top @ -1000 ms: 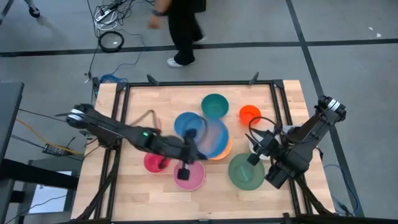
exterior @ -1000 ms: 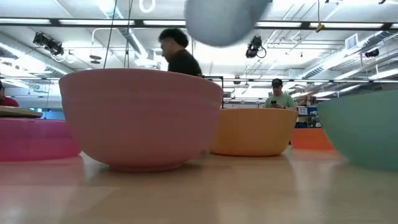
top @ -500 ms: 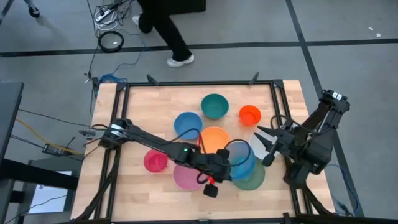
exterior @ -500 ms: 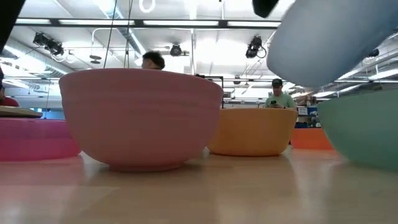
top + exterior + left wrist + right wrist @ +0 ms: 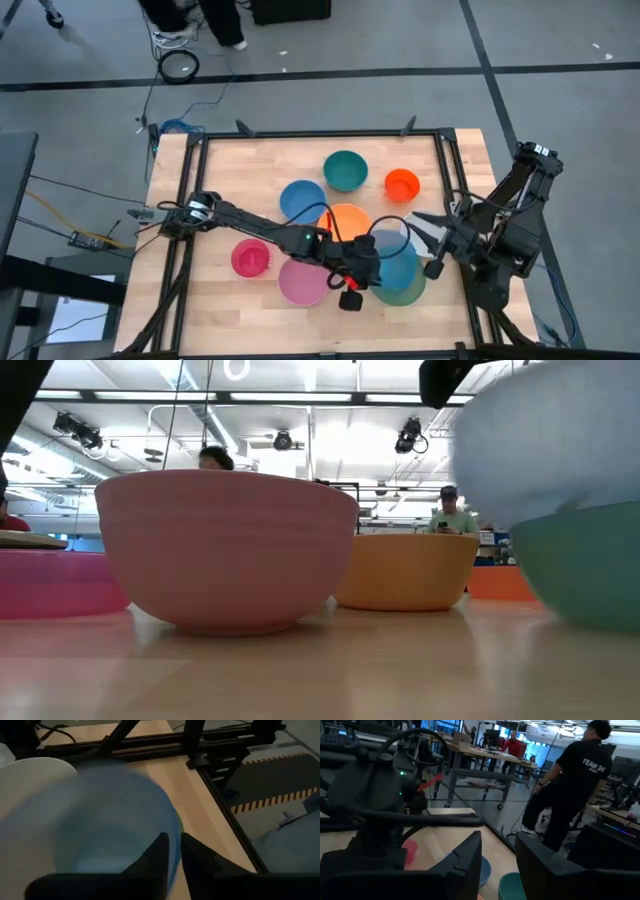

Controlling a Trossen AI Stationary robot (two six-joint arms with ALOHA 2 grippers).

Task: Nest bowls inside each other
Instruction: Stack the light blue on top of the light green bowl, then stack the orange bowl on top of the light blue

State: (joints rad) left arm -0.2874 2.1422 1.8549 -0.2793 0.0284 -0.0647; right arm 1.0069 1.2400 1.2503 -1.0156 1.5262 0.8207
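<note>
Wooden table (image 5: pixel 215 165), framed by dark rails, carries every bowl; places below are given from the orange bowl (image 5: pixel 345 221) near its middle.

Far left of it, by the left rail, the boards lie bare, the widest open room on the table. The magenta bowl (image 5: pixel 250 259) stands left and nearer the front edge, apart from its neighbours. The pink bowl (image 5: pixel 303 282) sits just in front-left of the orange one; in the low view their sides nearly meet. The blue bowl (image 5: pixel 301 200) lies just behind-left, its rim touching or overlapping the orange rim. The teal bowl (image 5: pixel 345 170) stands behind, with bare wood between it and the back rail.

The left arm reaches across in front of the orange bowl. The left gripper (image 5: pixel 172 851) straddles the near rim of the light blue bowl (image 5: pixel 392 258), one finger inside and one outside; whether it pinches the rim or has let go I cannot tell. That bowl is still tilted up over the green bowl (image 5: pixel 408 290), just right and in front of the orange one, with only a green crescent showing toward the front edge.

The small orange-red bowl (image 5: pixel 402 184) stands behind-right, alone. The white bowl (image 5: pixel 420 228) lies right, partly under the right gripper (image 5: pixel 432 244), whose fingers are spread and hold nothing, near the right rail.
</note>
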